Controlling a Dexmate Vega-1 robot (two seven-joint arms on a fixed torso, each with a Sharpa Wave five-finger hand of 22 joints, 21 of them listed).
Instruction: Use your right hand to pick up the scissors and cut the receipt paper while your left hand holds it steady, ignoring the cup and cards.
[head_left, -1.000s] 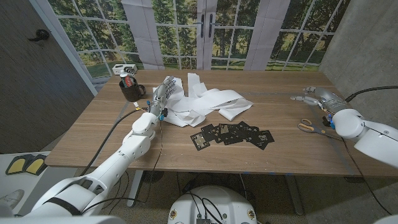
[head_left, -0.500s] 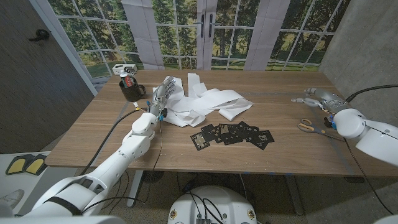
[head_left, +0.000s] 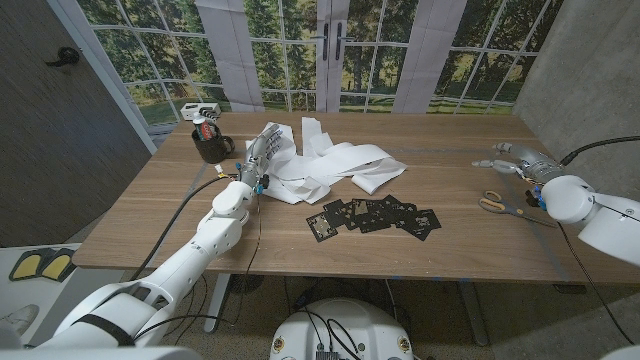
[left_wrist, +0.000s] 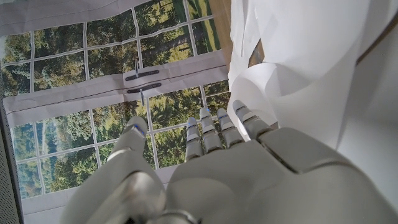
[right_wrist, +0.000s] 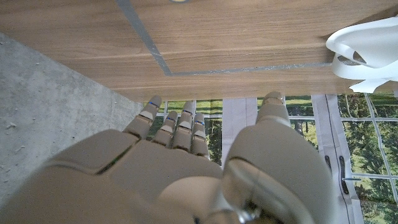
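Note:
The scissors (head_left: 503, 206), with orange handles, lie on the table near its right edge. My right hand (head_left: 520, 159) hovers just beyond them, fingers apart and holding nothing; the right wrist view shows the hand (right_wrist: 186, 162) from behind with its fingers extended. The white receipt paper (head_left: 330, 163) lies crumpled and looped at the table's middle back. My left hand (head_left: 263, 151) rests against the paper's left end, fingers stretched out over it; in the left wrist view the hand (left_wrist: 205, 162) sits beside the paper (left_wrist: 298, 68).
A black mug (head_left: 211, 144) with items in it stands at the back left. Several black cards (head_left: 375, 215) lie spread in front of the paper. A white box (head_left: 199, 109) sits at the far left corner. Windows stand behind the table.
My right hand has drifted slightly to the right and a little nearer the scissors. The left hand and the paper have stayed put.

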